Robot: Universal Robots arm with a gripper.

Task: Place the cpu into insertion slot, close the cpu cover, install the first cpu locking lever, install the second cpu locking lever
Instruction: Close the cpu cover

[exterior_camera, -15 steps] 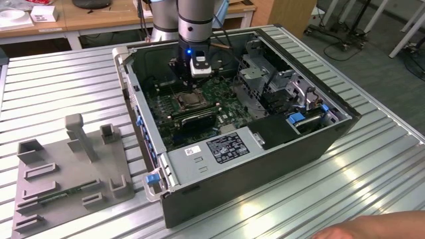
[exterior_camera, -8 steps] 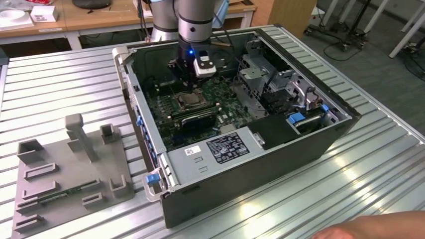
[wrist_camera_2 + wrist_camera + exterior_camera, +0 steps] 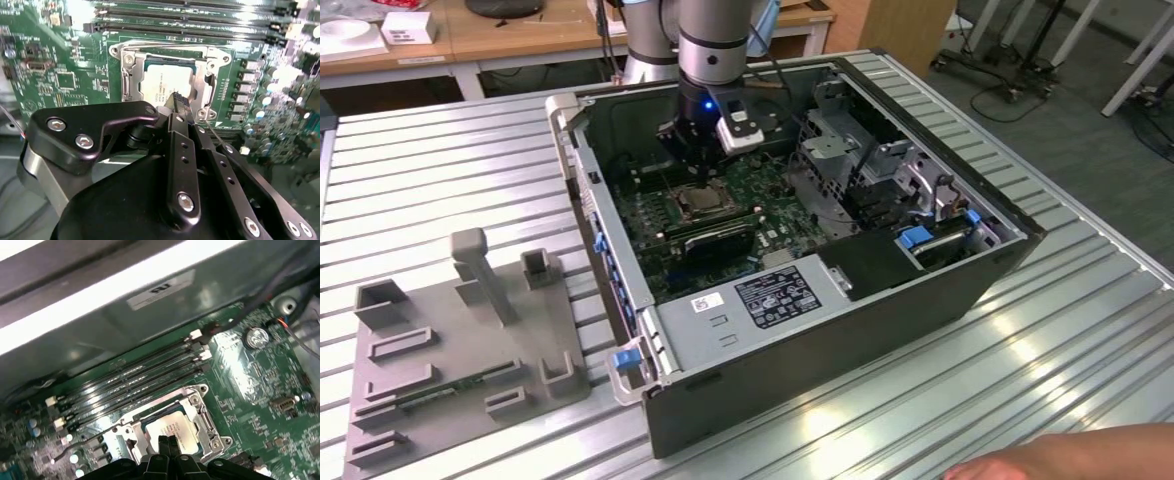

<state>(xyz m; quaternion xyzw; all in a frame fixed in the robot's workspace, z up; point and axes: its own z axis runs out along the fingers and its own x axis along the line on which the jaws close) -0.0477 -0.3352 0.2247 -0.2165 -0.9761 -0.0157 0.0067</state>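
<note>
The computer case (image 3: pixel 854 330) lies on its side with the open face up, on a table (image 3: pixel 440 170) made of ribbed silver metal profiles. On the same table, at the exterior view's left, stands a grey plastic fixture (image 3: pixel 454 370) with several upright posts and pockets. Behind the table are wooden desks (image 3: pixel 520 40), and at the exterior view's right a grey floor (image 3: pixel 1067 110) is seen. A person's hand (image 3: pixel 1081 455) rests at the lower edge of the table. The arm reaches down into the case, and the gripper (image 3: pixel 698 170) is just above the insertion slot (image 3: pixel 703 204) on the green motherboard (image 3: pixel 250 375). In both wrist views the cpu (image 3: pixel 160 80) (image 3: pixel 167 430) sits inside the slot with its pale metal face up, and the cpu cover (image 3: pixel 131 75) lies flat around it, so that the chip shows through the cut-out middle. The gripper (image 3: pixel 177 102) (image 3: pixel 167 442) has its two black fingers pressed together and holds nothing; the tips are at the edge of the cover, over the border of the chip, but if they touch it I cannot tell. The long black memory slots (image 3: pixel 130 385) run just beside the socket, and the grey power supply box (image 3: pixel 747 305) fills the near end of the case.
</note>
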